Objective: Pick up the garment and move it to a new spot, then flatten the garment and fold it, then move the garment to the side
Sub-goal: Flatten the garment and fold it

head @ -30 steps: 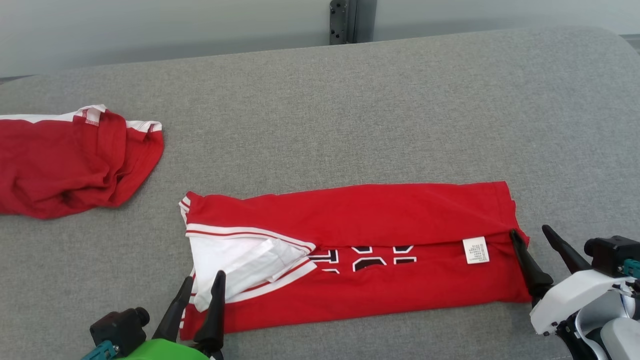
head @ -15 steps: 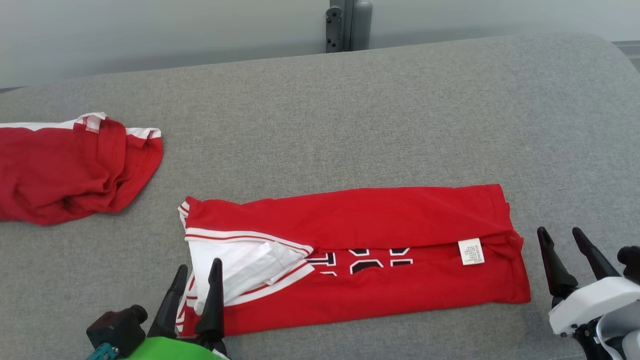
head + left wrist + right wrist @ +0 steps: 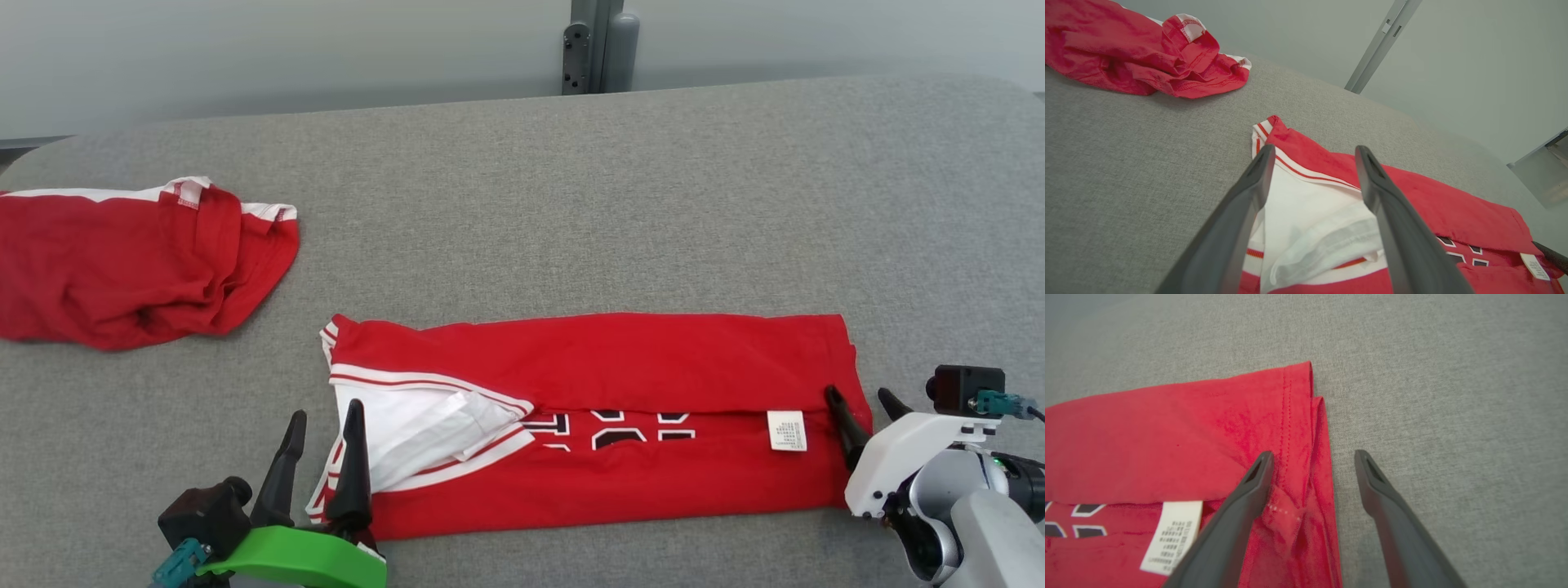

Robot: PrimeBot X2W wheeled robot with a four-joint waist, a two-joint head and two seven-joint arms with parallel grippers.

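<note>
head: high, looking down, whole worktop (image 3: 653, 204) | left wrist: low, near, garment (image 3: 1412, 192) white-trimmed end | right wrist: near, steep-down, hem end | 3 views share garment

I can't read the label (image 3: 786, 430) near the garment's (image 3: 620, 359) right end; its print is too small. The black lettering (image 3: 608, 441) left of it is half covered by the garment's upper fold. Far left of the garment, the red heap (image 3: 122, 269) runs off the head view's edge. Beyond the garment, the post (image 3: 600, 45) is cut off on top.
</note>
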